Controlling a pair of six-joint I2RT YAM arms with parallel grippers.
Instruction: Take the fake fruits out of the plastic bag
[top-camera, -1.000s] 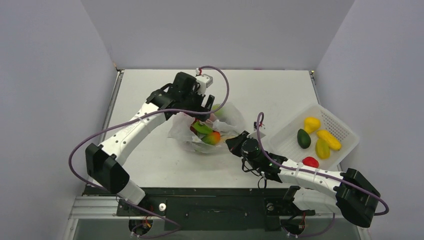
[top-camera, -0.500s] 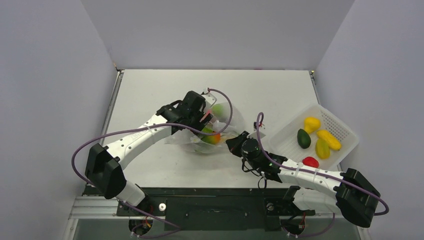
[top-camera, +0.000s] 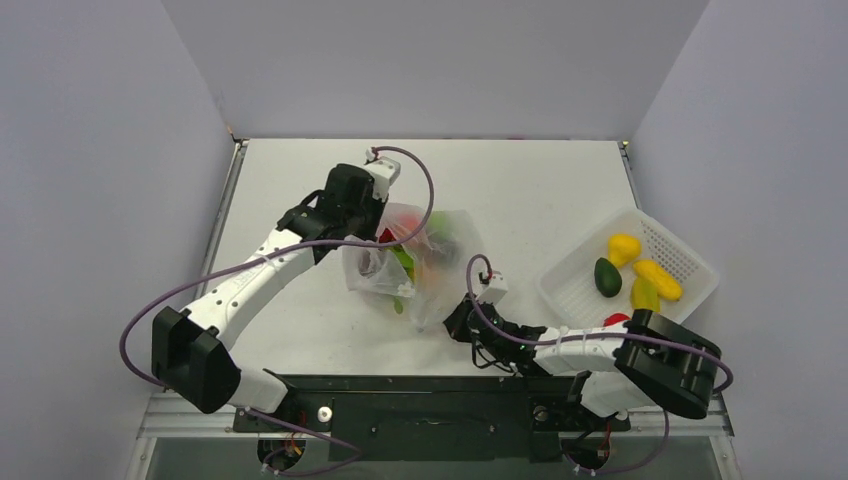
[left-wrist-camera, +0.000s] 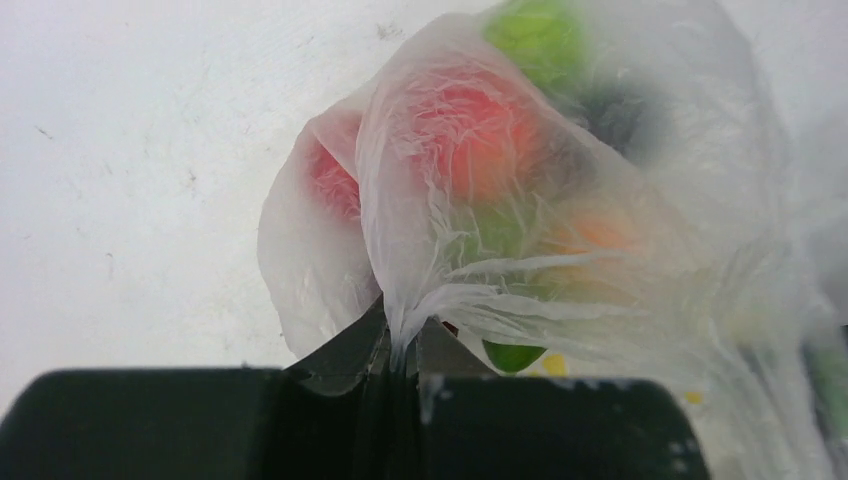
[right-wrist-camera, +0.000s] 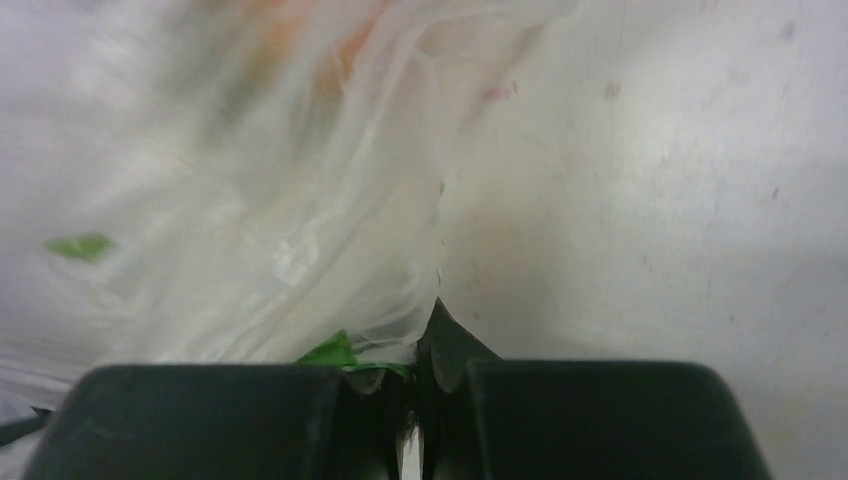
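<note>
The plastic bag (top-camera: 425, 262) hangs stretched between my two grippers at the table's middle. Fake fruits show through its film: a red one (left-wrist-camera: 470, 130), a lime green one (left-wrist-camera: 540, 30), a dark one (left-wrist-camera: 620, 115) and an orange one (left-wrist-camera: 590, 230). My left gripper (top-camera: 378, 238) is shut on a bunched fold of the bag's upper left side (left-wrist-camera: 405, 335). My right gripper (top-camera: 452, 320) is shut on the bag's near corner (right-wrist-camera: 420, 350), low by the table. The bag (right-wrist-camera: 280, 200) fills the left half of the right wrist view, blurred.
A white perforated basket (top-camera: 575, 290) stands at the right and holds several fruits: yellow (top-camera: 624, 246), dark green (top-camera: 607, 277), yellow-green (top-camera: 644, 297) and red (top-camera: 618, 320). The right arm's elbow (top-camera: 665, 365) lies just in front of it. Grey walls close in three sides.
My left gripper went from open to shut on the bag and moved slightly left. My right gripper dragged its corner toward the near edge, stretching the bag.
</note>
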